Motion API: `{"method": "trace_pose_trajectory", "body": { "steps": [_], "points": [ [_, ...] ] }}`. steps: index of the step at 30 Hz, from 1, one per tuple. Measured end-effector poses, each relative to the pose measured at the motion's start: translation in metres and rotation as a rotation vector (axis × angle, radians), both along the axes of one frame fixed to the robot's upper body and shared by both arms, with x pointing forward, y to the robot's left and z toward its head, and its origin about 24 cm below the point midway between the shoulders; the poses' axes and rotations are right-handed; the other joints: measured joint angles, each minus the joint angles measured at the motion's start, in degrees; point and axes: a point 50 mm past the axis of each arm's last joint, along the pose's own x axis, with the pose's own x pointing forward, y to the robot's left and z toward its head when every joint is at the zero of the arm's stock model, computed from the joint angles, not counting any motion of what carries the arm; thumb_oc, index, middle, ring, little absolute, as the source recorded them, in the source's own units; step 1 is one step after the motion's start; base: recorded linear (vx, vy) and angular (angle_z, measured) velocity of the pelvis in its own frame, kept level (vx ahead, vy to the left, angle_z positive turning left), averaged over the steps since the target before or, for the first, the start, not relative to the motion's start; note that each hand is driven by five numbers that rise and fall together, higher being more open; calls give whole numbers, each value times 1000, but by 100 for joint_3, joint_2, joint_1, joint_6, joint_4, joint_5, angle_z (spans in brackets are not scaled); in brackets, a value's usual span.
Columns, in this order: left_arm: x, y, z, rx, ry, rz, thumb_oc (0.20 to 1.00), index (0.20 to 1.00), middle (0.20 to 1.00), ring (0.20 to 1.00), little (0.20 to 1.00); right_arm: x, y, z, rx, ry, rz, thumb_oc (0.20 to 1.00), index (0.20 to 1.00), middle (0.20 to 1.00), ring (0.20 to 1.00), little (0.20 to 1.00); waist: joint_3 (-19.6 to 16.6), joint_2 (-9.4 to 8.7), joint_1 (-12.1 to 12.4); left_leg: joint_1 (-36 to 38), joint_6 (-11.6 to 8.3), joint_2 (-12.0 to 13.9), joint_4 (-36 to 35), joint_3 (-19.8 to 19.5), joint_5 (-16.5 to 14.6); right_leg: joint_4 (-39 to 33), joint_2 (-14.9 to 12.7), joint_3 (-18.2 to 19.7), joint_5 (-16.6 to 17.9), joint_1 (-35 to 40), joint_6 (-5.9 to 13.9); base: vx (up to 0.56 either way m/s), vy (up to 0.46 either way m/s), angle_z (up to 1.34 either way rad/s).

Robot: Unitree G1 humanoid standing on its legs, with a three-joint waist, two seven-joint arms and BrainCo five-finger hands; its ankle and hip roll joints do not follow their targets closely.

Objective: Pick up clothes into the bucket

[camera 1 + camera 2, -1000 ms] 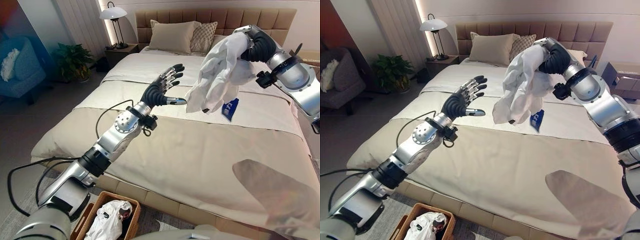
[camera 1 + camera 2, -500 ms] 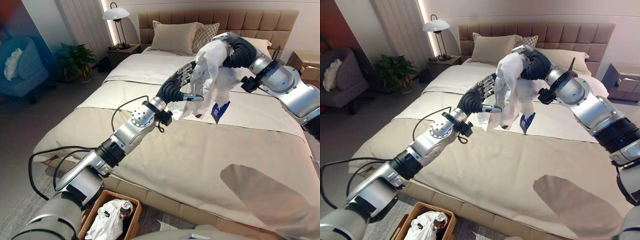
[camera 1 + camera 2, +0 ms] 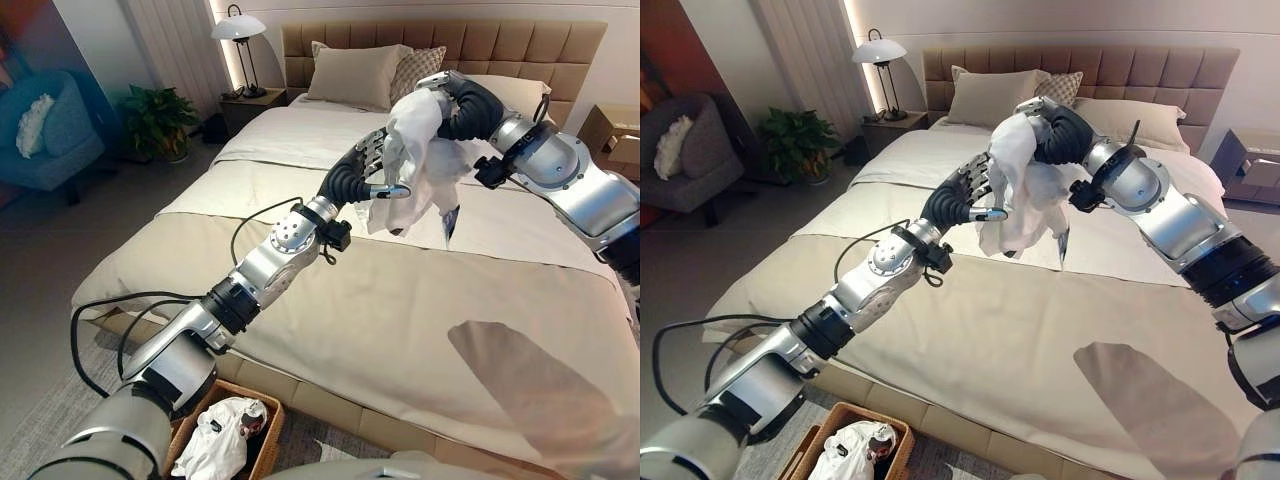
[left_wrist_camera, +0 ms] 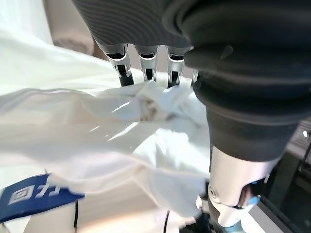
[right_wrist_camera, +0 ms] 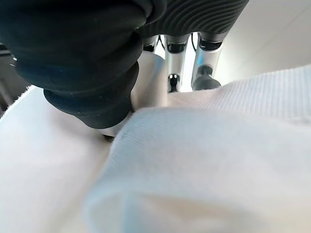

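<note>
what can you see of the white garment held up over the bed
The white garment looks like thin, crumpled cloth with a blue printed patch near its hanging edge. It dangles above the bed, bunched at the top over the right hand, whose fingers are hidden in it. The left hand reaches into its side folds.

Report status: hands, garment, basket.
Right hand shut on white garment, held above the bed. Left hand open, fingers against the cloth. Basket on the floor at the bed's near edge, clothes already in it. Nothing in the way.
</note>
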Motion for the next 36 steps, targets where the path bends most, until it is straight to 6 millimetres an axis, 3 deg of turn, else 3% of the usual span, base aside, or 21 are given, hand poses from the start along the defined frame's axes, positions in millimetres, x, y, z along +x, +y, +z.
{"method": "trace_pose_trajectory", "body": {
  "steps": [8,27,32,36],
  "points": [
    [7,-1,-2,-71,45,74,1000,1000,1000,1000,1000,-6,6,-3,3,-4,37,200,200,200,200,200,1,1,-6,-7,0,-1,-1,-17,0,8,-3,-36,-4,13,-4,2,1,1],
    [9,5,-2,-46,44,100,1000,1000,1000,1000,1000,-5,-3,2,1,-58,-16,200,200,200,200,200,16,-21,28,-43,-1,-3,-13,-271,2,-147,3,-278,13,179,-29,0,-5,7],
    [5,6,4,-33,1,89,1000,1000,1000,1000,1000,2,-21,5,-53,-119,-131,200,200,200,200,200,33,-47,69,-43,-1,-5,-26,-298,2,-182,4,-326,15,223,-27,1,1,1],
    [-1,12,10,-5,-61,91,1000,1000,1000,1000,1000,3,-42,18,23,-181,-226,200,200,200,200,200,44,-66,139,-41,-1,-6,-33,-301,2,-199,4,-333,14,222,-25,0,0,0]
  ]
}}
